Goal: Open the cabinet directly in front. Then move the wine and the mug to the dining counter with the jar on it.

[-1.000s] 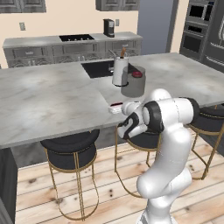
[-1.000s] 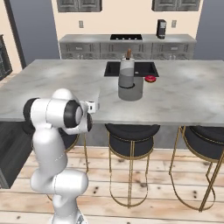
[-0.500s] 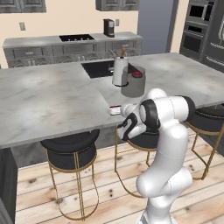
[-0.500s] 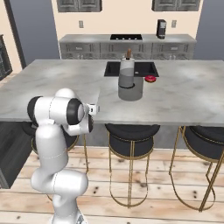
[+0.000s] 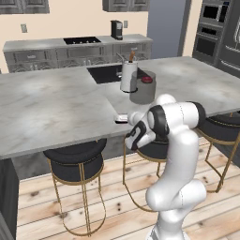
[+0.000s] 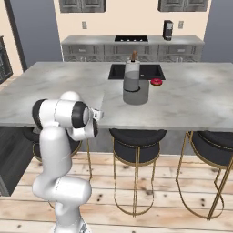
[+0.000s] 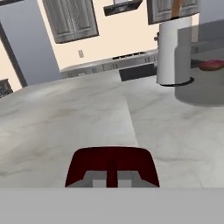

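Base has stayed put at the dining counter (image 5: 56, 108); arm posture slightly changed. Gripper (image 5: 123, 118) is pinched on the mug (image 7: 112, 171), low over the counter's near edge. Wine (image 6: 132, 73) already stands by the jar (image 6: 136, 92). Judging by that, mug set-down comes next.

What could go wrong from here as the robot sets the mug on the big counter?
1. The mug, pinched in the hand, is at the counter's near edge; released here, it might tip off.
2. Pushing it further in could knock over the tall bottle standing beside the jar.
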Tool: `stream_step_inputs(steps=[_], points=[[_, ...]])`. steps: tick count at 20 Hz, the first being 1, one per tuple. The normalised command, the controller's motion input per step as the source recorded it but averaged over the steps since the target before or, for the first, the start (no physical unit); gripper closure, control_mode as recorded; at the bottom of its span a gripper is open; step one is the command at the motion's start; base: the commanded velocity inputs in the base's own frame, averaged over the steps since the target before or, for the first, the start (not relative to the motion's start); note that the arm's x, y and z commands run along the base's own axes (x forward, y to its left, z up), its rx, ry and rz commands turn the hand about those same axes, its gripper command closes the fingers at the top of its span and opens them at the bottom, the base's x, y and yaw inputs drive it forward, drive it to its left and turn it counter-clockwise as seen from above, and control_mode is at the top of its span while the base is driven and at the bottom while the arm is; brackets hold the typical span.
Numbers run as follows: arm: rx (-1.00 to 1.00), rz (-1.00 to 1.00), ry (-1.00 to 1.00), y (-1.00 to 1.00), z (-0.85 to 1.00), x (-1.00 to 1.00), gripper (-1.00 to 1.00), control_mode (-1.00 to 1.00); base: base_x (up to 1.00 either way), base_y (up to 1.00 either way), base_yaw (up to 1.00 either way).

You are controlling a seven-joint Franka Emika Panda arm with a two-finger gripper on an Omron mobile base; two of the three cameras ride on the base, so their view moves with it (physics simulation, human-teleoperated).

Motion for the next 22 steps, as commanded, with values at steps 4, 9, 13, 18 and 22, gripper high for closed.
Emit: stream_step_inputs(steps=[4, 9, 13, 18, 22], points=[[-0.01, -0.02, -0.14, 0.05, -0.32, 0.50, 1.00, -1.00, 0.00, 0.00, 0.00], [0.00, -0.05, -0.08, 0.11, -0.33, 0.94, 1.00, -1.00, 0.00, 0.00, 0.00], [0.00, -0.02, -0.03, 0.16, -0.32, 0.73, 1.00, -1.00, 0.00, 0.00, 0.00], [-0.01, 0.00, -0.07, 0.03, -0.52, 0.14, 1.00, -1.00, 0.00, 0.00, 0.00], [-0.01, 0.00, -0.06, 0.00, -0.40, 0.00, 1.00, -1.00, 0.00, 0.00, 0.00]])
